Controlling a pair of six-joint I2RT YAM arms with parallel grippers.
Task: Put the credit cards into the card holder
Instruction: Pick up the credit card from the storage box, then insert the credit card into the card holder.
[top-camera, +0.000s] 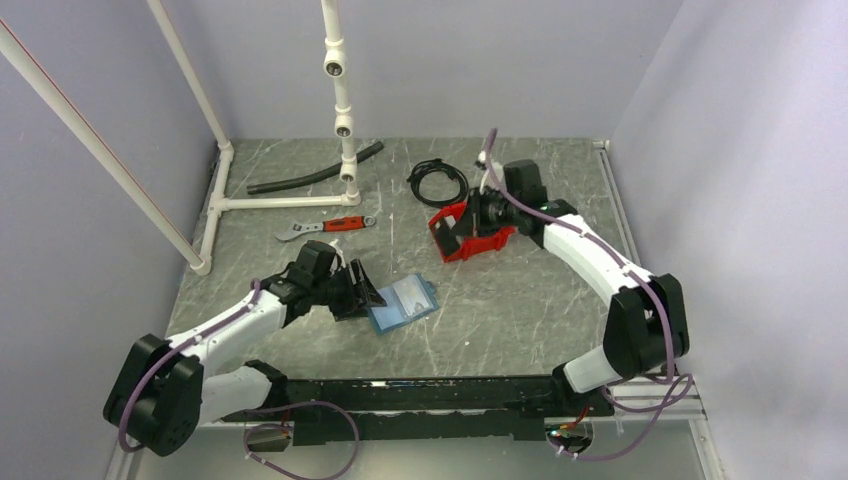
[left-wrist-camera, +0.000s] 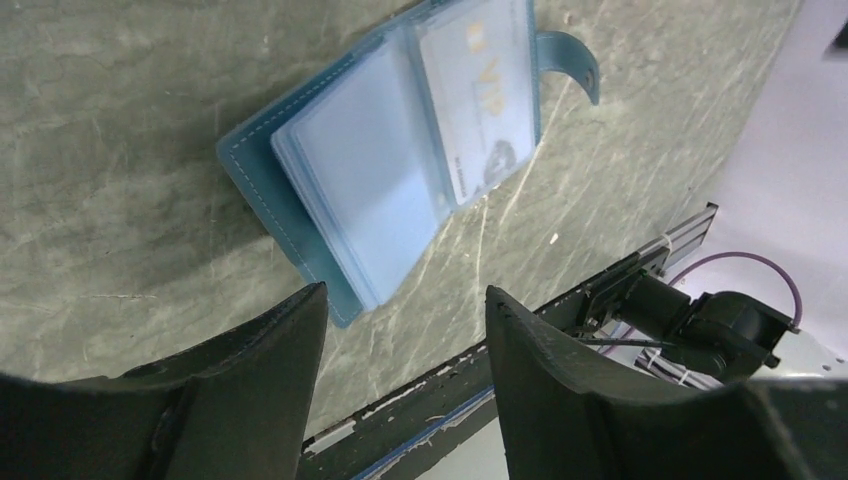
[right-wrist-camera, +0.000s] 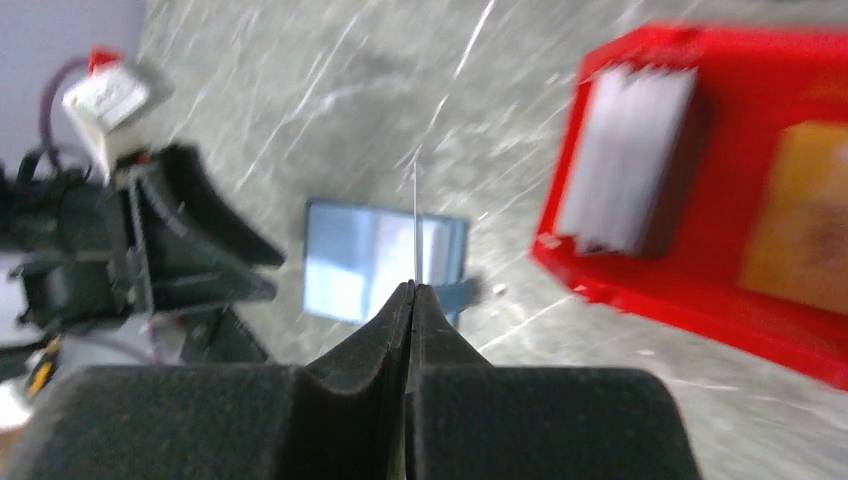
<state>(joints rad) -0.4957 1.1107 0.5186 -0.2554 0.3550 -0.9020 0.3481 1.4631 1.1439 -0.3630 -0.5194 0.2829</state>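
The right pincer (right-wrist-camera: 411, 292) was pinched shut on a black card (right-wrist-camera: 414, 215), seen edge-on, beside the red bin (top-camera: 482, 243). The card holder (top-camera: 403, 301) lay open on the table (top-camera: 520, 320), well apart toward the left arm, just beside the empty, parted left pincer (top-camera: 362, 290).

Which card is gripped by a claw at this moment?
The thin card seen edge-on in the shut right claw; the white stack and tan-orange card lie in the red bin.
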